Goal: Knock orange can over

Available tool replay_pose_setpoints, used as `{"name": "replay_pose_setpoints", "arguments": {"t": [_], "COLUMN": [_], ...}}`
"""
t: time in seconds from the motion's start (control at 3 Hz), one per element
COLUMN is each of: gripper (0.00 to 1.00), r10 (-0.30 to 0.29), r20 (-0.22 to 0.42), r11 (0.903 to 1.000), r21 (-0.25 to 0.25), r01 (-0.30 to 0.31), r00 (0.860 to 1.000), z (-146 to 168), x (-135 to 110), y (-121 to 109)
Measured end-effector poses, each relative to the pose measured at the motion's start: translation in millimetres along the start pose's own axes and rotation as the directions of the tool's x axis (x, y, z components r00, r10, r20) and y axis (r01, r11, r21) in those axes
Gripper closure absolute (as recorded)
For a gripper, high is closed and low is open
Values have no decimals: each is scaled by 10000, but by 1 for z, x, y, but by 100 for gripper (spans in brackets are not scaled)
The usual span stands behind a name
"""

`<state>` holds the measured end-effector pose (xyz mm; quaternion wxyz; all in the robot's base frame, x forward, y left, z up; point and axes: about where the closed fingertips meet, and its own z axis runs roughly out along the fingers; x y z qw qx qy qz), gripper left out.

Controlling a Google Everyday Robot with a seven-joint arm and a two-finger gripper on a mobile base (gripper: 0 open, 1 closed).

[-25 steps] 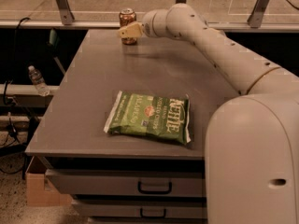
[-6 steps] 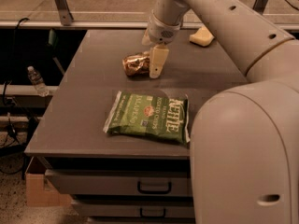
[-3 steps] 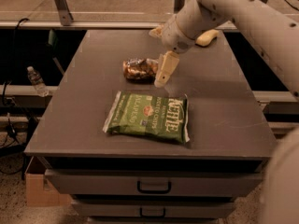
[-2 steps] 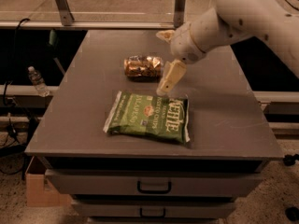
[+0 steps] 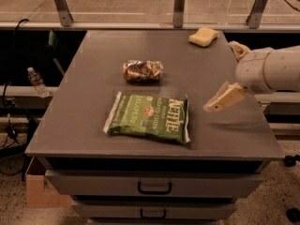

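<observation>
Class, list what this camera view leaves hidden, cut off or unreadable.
In the camera view:
The arm behind the gripper, over the table's right side: cut off by the right edge.
The orange can, on its side: print too blurred to read.
The lowest drawer: cut off by the bottom edge.

The rounded white arm ends in a gripper, tan fingers spread, above the table at right.

My grey desk with three things on it.
The orange can lies on its side toward the far middle, the green chip bag lies flat just nearer, and the yellow sponge sits far right; my claw hangs over the right side of the desk.
</observation>
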<state>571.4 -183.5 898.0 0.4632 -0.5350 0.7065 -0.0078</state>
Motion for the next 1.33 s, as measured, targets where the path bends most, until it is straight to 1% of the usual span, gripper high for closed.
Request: {"name": "replay_pose_setpoints", "arguments": {"t": [0.33,0.67,1.0,1.33], "gripper": [0,0,0,0], "r10": [-54,-524,-1606,-1769], "r20": [19,-54,-537,-574], "r11": [9999,9982,9756,9690], "r21": [93,299,1428,1646], "r01": [54,525,1668,1841], "r00": [10000,9986,9856,9826], "z": [-2,-5,-40,-47], "x": [-2,-4,-10,-15], "y": [-5,-13,-60,-70]}}
